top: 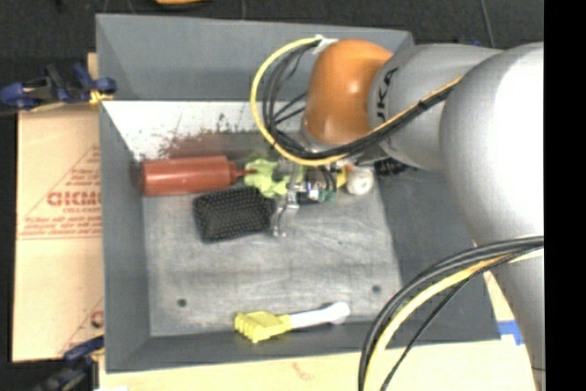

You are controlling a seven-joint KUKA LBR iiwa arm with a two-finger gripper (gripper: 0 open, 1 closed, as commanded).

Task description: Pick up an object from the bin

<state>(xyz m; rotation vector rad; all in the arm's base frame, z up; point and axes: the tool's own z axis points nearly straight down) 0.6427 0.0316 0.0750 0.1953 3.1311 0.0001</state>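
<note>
In the grey bin [311, 270], a red bottle [188, 175] lies at ten o'clock, a black ribbed pad [229, 215] at centre with the gripper [282, 217], grip untellable, at its three o'clock end, a yellow-white brush [288, 321] at six, and perhaps a green toy [263, 175] crowding the gripper.
</note>
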